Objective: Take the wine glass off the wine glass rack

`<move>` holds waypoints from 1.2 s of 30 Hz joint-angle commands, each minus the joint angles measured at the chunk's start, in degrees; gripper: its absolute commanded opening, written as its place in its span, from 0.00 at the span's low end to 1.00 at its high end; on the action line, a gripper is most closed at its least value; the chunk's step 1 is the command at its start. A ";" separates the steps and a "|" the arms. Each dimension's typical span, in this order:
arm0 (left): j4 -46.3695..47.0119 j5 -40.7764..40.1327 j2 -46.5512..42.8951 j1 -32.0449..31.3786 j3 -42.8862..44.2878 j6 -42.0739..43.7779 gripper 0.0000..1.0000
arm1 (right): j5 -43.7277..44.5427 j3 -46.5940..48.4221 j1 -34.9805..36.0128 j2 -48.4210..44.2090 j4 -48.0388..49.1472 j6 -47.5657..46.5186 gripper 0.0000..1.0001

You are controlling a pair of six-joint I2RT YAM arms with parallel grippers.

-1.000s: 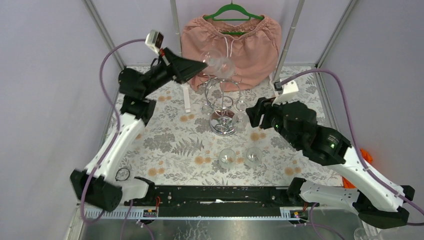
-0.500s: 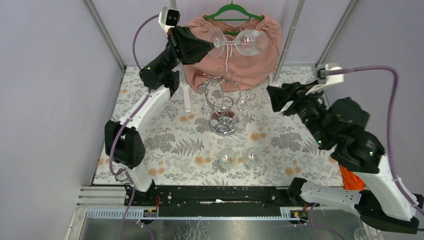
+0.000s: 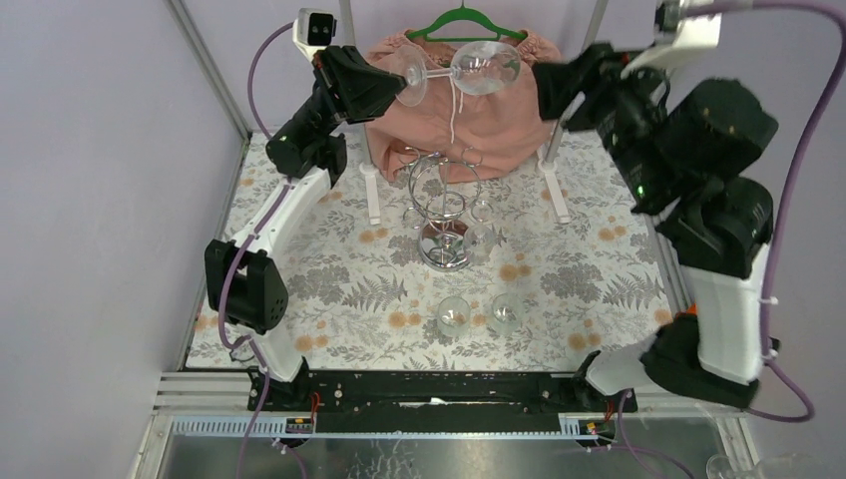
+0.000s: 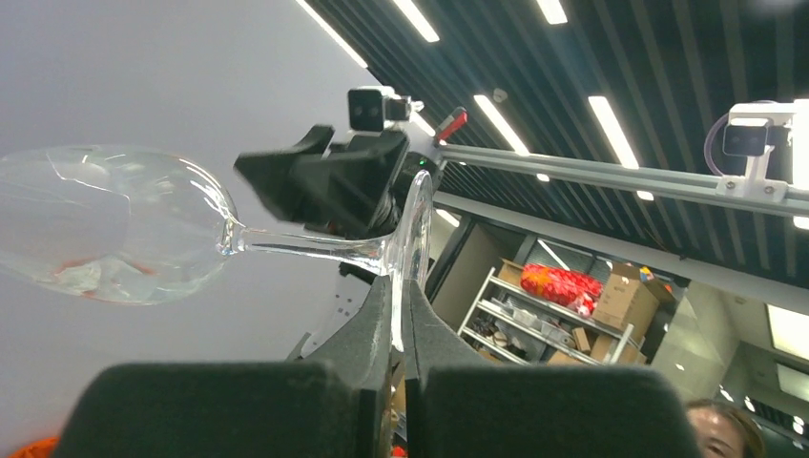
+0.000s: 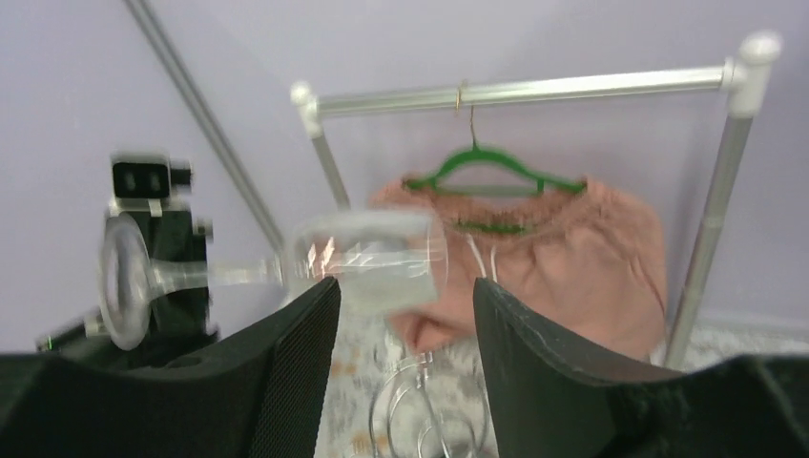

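Left tool (image 3: 397, 88) is clamping, jaws together, on the foot disc of the wine glass (image 3: 481, 67). It is holding the glass sideways, stem level, bowl pointing toward the right arm. The glass is hanging high above the wine glass rack (image 3: 442, 205), clear of its looping wire arms; judging the lift-off as done. Gripping the thin foot is leaving stem and bowl free for a second hold.

Right tool (image 3: 547, 90) is moving with fingers apart just beside the bowl, not touching it as far as I can tell; probably lining up for a handover.

Behind the rack, pink shorts (image 3: 504, 130) on a green hanger (image 3: 464, 18) are crowding the glass. Two spare glasses (image 3: 453, 315) are sitting on the table (image 3: 319, 289) on the rack's near side, leaving open room either side of the rack.
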 commanded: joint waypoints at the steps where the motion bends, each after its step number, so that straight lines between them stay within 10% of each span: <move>1: 6.03 -2.46 -2.89 1.68 -2.13 -3.86 0.00 | -2.79 23.18 -5.20 12.36 -7.62 -3.28 0.60; 9: 6.03 -1.01 -4.24 3.67 -5.24 -4.16 0.00 | -35.19 -4.80 -36.79 10.93 5.86 18.66 0.54; 14: 6.03 0.28 -4.73 4.82 -6.08 -4.12 0.00 | -63.41 -24.57 -54.22 10.94 31.94 36.04 0.47; 19: 6.02 0.85 -3.81 5.02 -6.36 -3.75 0.00 | -80.44 -38.85 -59.83 10.61 67.87 53.91 0.51; 26: 6.03 0.51 -2.00 4.36 -6.82 -3.38 0.00 | -83.86 -38.31 -61.78 25.50 133.05 105.37 0.52; 36: 5.85 -0.07 3.56 -0.80 -0.16 -2.94 0.00 | -86.95 -42.83 -57.56 26.27 135.88 107.60 0.51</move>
